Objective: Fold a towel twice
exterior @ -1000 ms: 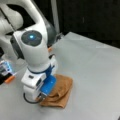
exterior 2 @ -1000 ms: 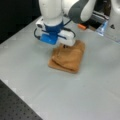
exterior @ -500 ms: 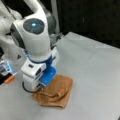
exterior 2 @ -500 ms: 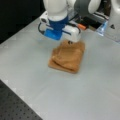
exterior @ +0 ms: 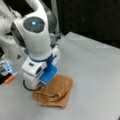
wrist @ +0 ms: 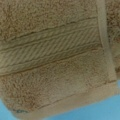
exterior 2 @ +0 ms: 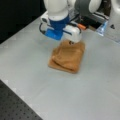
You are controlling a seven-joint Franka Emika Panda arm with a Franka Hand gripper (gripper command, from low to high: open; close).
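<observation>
The towel (wrist: 57,65) is soft, fuzzy cloth (with a flat woven band across it), the surface (exterior: 95,75) it lies on looks smooth and dull grey, and the arm (exterior: 35,32) is shiny white plastic with blue parts.

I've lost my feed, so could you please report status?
Tool low over the towel's near end. Towel folded, layered on the table. Nothing in the way.

gripper (exterior: 41,86): fingertips visible below blue wrist housing in both front views | towel (wrist: 55,57): overfills wrist view, cut by its edges | towel's near-arm end hidden under gripper
</observation>
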